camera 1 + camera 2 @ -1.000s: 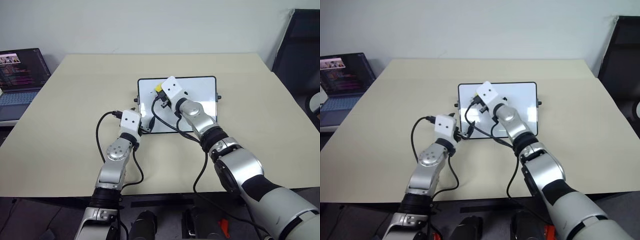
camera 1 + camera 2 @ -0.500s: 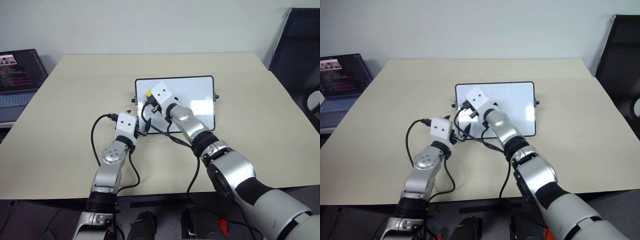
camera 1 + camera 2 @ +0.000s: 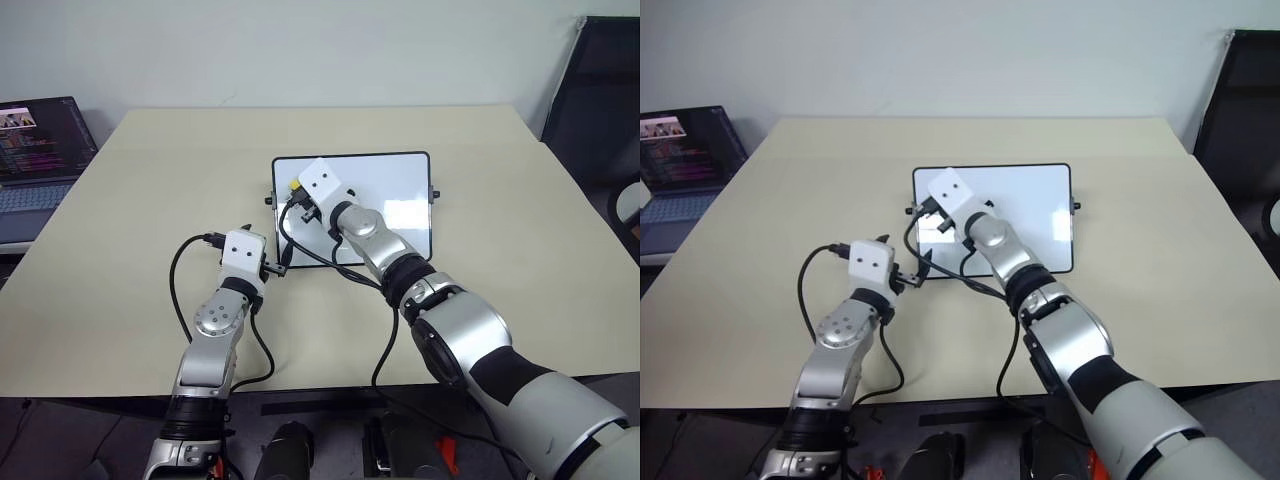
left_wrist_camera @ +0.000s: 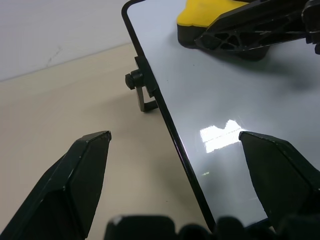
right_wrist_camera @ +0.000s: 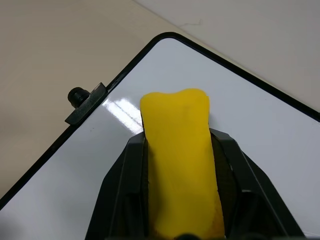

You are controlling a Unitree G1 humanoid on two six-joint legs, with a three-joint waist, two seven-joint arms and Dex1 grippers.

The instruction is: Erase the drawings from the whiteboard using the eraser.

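Observation:
The whiteboard [image 3: 385, 190] stands tilted in the middle of the beige table [image 3: 140, 210]. My right gripper [image 5: 179, 200] is shut on the yellow eraser [image 5: 176, 125], which rests on the board near its far left corner. From the head, the eraser [image 3: 297, 187] peeks out beside the right wrist's white block. My left gripper [image 4: 182, 165] is open and level at the board's near left corner, one of its fingers [image 4: 82, 175] over the table and the other over the board. No drawings can be seen; the bare board shows only glare.
An open laptop [image 3: 40, 140] stands at the table's far left edge. A black chair [image 3: 600, 80] is off the right side. A small black knob [image 4: 132, 80] sticks out of the board's left frame. Black cables loop from the right wrist over the board's near edge.
My right gripper has slid the eraser left across the board toward its left edge. The left gripper has drawn slightly left and back, still open. The camera view shifted a little.

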